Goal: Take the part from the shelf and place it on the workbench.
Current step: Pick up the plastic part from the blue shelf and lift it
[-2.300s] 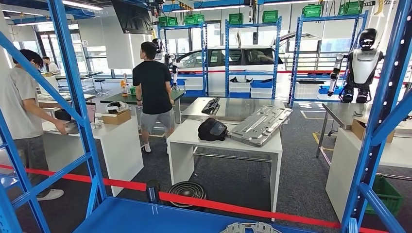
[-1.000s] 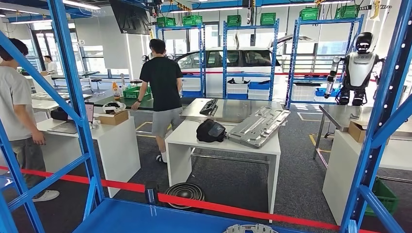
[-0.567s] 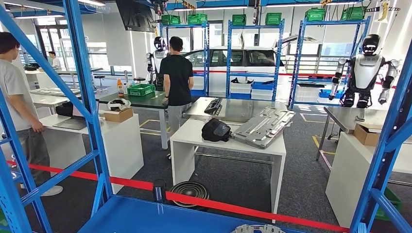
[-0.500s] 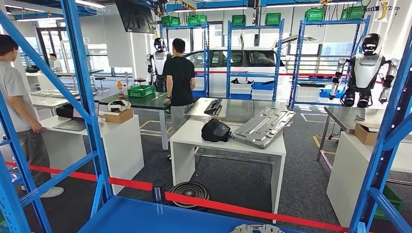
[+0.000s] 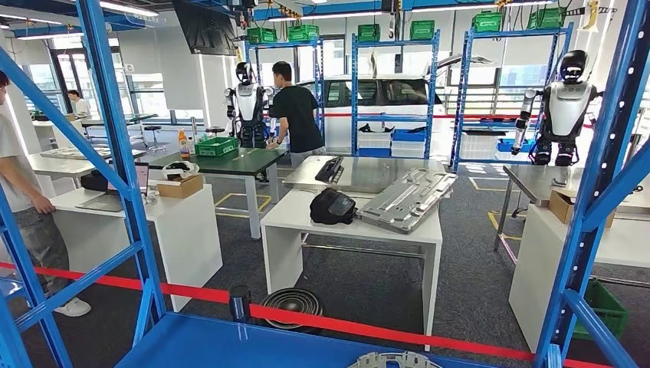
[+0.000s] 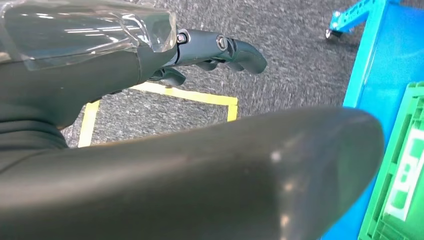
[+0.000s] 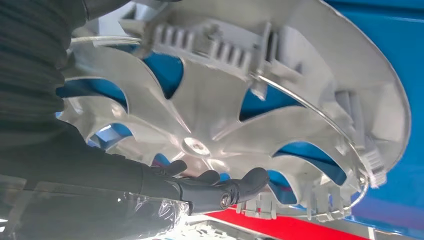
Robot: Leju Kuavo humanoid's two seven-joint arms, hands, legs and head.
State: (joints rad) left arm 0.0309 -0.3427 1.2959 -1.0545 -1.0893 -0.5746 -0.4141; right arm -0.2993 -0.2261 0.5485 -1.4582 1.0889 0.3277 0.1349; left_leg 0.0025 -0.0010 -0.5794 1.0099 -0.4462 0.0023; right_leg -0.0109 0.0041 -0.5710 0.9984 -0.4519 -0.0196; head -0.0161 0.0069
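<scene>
Head view: person in black now stands farther off, beside green table.

Your part is a silver plastic wheel cover, spoked, with clip tabs and a wire ring round its rim. It lies on the blue shelf, at the near edge, inner face toward the right wrist camera. The white workbench stands beyond the shelf.

I count one silver wheel cover, two robot hands, and two other humanoid robots standing beyond. I see three people and one white car.
</scene>
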